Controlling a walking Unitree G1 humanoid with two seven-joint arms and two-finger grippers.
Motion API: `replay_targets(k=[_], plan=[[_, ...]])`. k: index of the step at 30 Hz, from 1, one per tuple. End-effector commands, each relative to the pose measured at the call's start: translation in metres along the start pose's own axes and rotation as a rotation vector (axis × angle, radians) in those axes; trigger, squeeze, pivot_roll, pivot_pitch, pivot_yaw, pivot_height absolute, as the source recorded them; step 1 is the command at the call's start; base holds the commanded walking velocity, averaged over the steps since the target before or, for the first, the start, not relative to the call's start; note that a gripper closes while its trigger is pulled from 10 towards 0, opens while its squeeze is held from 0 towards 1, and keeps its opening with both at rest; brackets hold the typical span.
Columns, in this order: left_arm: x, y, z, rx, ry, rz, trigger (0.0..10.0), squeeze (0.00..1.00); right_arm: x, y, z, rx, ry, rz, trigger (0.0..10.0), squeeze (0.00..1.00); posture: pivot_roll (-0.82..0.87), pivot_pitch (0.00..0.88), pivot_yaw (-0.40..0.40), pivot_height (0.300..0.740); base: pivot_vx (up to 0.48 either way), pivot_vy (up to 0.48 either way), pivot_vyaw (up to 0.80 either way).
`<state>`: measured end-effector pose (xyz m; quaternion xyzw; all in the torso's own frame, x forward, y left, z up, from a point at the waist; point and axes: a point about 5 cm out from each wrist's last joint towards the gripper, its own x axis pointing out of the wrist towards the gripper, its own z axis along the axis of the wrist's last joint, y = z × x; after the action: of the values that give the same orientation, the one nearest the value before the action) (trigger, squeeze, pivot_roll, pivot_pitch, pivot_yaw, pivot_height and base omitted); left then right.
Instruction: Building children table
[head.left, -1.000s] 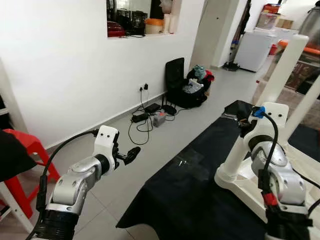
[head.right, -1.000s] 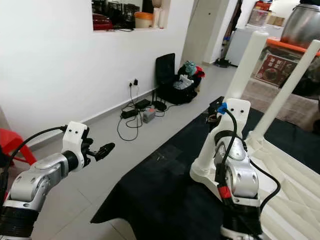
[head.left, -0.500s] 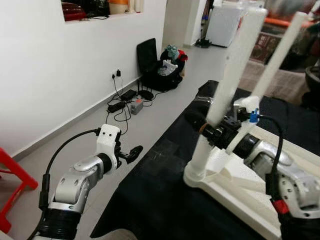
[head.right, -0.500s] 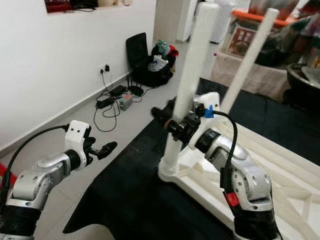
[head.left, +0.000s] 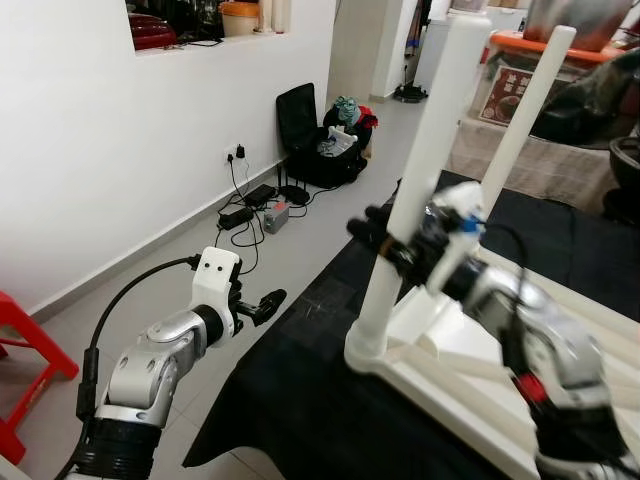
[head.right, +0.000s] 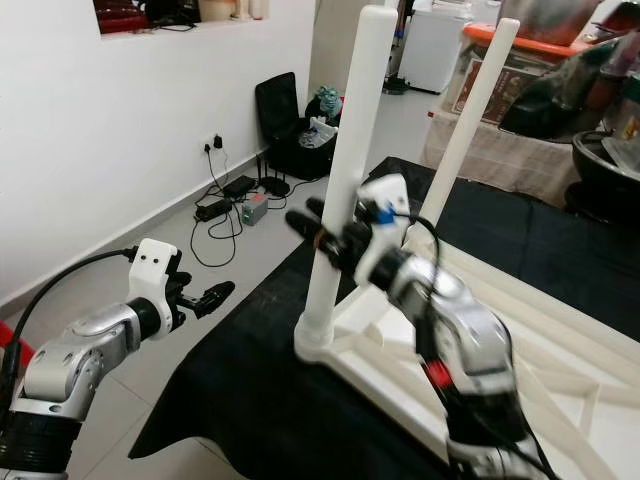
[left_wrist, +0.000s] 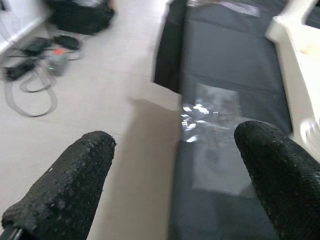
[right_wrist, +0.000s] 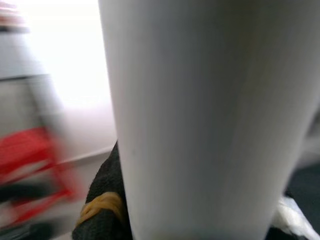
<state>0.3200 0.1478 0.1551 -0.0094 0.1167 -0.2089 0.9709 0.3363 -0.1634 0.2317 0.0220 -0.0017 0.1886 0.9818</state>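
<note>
Right end effector (head.right: 325, 235) is clamped around the nearer white leg (head.right: 340, 180), about midway up; the right wrist view shows that leg pressed against its black finger. Left end effector (head.left: 262, 305) hangs released over the tiled floor (head.left: 200, 250), well apart from the work. Children's table (head.right: 520, 350) lies upside down on a black mat (head.right: 260, 390), with two legs standing upright in their corners, so assembly looks partly done; whether the held leg is fully seated I cannot tell. Nearby: a red stool (head.left: 25, 340), a black bag (head.left: 325, 150), and cables with chargers (head.left: 255, 210) along the wall.
</note>
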Motion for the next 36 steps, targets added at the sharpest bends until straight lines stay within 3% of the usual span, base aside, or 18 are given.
replay_targets(k=[1,3,5,7,8,12,13,15,16,19,20,21,23,24,25,29,35,36], plan=[[0.000,-0.002,-0.004,0.000,0.020,0.000,10.0,0.00,-0.021,-0.055,-0.051,0.014,0.233,-0.451,0.0,0.00,0.10,0.000,-0.093,0.740,0.000,0.000,0.00],[0.001,-0.004,-0.004,-0.001,0.020,-0.003,10.0,0.00,-0.033,-0.073,-0.061,0.025,0.259,-0.630,0.0,0.00,0.10,0.000,-0.093,0.740,0.000,0.000,0.00],[0.001,-0.004,-0.004,-0.001,0.020,-0.003,10.0,0.00,-0.035,-0.074,-0.062,0.027,0.260,-0.640,0.0,0.00,0.10,0.000,-0.093,0.740,0.000,0.000,0.00],[0.001,-0.004,-0.004,-0.002,0.021,-0.004,10.0,0.00,-0.040,-0.070,-0.065,0.035,0.261,-0.663,0.0,0.00,0.09,0.000,-0.088,0.740,0.000,0.000,0.00],[0.001,-0.004,-0.005,-0.002,0.023,-0.005,10.0,0.00,-0.046,-0.052,-0.072,0.047,0.275,-0.647,0.0,0.00,0.08,0.000,-0.083,0.740,0.000,0.000,0.00],[0.001,-0.004,-0.005,-0.003,0.024,-0.005,10.0,0.00,-0.047,-0.045,-0.073,0.046,0.276,-0.638,0.0,0.00,0.08,0.000,-0.081,0.740,0.000,0.000,0.00],[0.002,-0.005,-0.005,-0.004,0.023,-0.007,10.0,0.00,-0.039,-0.031,-0.073,0.079,0.266,-0.545,10.0,0.00,0.08,0.000,-0.082,0.740,0.000,0.000,0.00],[0.003,-0.006,-0.005,-0.005,0.022,-0.011,10.0,0.00,-0.027,-0.010,-0.065,0.148,0.201,-0.386,10.0,0.00,0.08,0.000,-0.081,0.740,0.000,0.000,0.00],[0.003,-0.006,-0.005,-0.005,0.022,-0.011,10.0,0.00,-0.023,-0.002,-0.057,0.173,0.152,-0.305,10.0,0.53,0.08,0.000,-0.085,0.740,0.000,0.000,0.00],[0.003,-0.005,-0.005,-0.005,0.022,-0.011,10.0,0.00,-0.021,0.002,-0.051,0.185,0.120,-0.272,10.0,0.53,0.09,0.000,-0.086,0.740,0.000,0.000,0.00],[0.002,-0.004,-0.004,-0.005,0.022,-0.009,10.0,0.00,-0.018,0.006,-0.040,0.204,0.066,-0.183,10.0,1.00,0.09,0.000,-0.088,0.740,0.000,0.000,0.00],[0.001,-0.002,-0.005,-0.005,0.022,-0.006,10.0,0.00,-0.018,0.017,-0.014,0.218,-0.037,0.036,10.0,0.00,0.09,0.000,-0.089,0.740,0.000,0.000,0.00],[0.001,-0.002,-0.005,-0.005,0.022,-0.006,10.0,0.00,-0.018,0.017,-0.014,0.218,-0.037,0.036,10.0,0.00,0.09,0.000,-0.089,0.740,0.000,0.000,0.00],[0.001,-0.002,-0.005,-0.006,0.023,-0.006,10.0,0.00,-0.023,0.024,-0.002,0.209,-0.090,0.189,10.0,0.00,0.09,0.000,-0.089,0.740,0.000,0.000,0.00],[0.001,-0.002,-0.005,-0.006,0.023,-0.006,10.0,0.00,-0.023,0.024,-0.002,0.209,-0.090,0.189,10.0,0.00,0.09,0.000,-0.089,0.740,0.000,0.000,0.00],[0.002,-0.003,-0.003,-0.005,0.016,-0.013,10.0,0.00,-0.038,0.039,0.015,0.084,-0.143,0.528,10.0,0.00,0.11,0.000,-0.100,0.740,0.000,0.000,0.00],[0.001,-0.002,-0.003,-0.004,0.013,-0.010,10.0,0.00,-0.040,0.043,0.018,0.070,-0.156,0.627,10.0,0.00,0.11,0.000,-0.103,0.740,0.000,0.000,0.00],[0.000,-0.002,-0.003,-0.003,0.013,-0.009,10.0,0.00,-0.040,0.042,0.018,0.086,-0.160,0.631,1.9,0.00,0.12,0.000,-0.103,0.740,0.000,0.000,0.00]])
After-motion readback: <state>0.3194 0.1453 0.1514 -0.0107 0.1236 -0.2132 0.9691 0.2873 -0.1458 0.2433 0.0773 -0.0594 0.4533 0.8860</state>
